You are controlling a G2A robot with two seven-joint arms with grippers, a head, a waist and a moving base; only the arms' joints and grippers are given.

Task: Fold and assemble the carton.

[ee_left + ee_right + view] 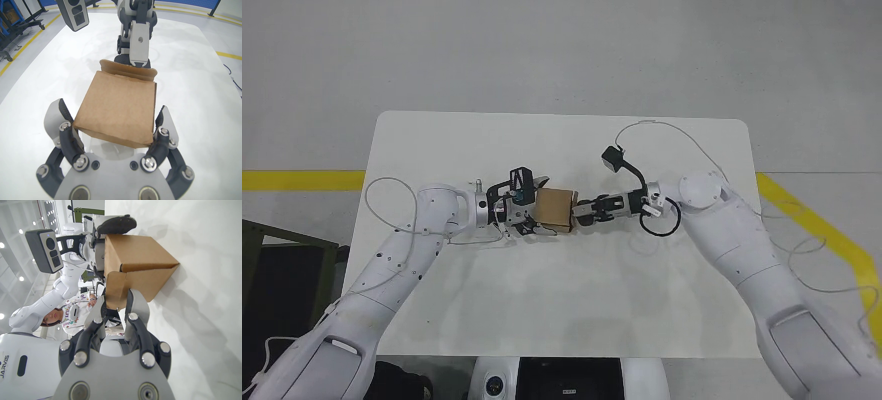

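Two holds on the carton (555, 208) at the centre of the bench (662, 300): my left end effector (112, 108) clamps its body, my right end effector (117, 296) pinches an end flap (115, 287). Light, crushable cardboard, I judge; grip near creases.

Carton (117, 106) showing matt brown cardboard, fibrous at cut edges, table (189, 94) appearing smooth matt white, left gripper (112, 105) wearing brushed-metal fingers (50, 118), black ribbed pads (65, 111).

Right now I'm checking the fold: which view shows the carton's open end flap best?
The right wrist view: the flap faces it, in the right gripper. Left wrist view shows its far edge beyond the carton; top view, a small carton.
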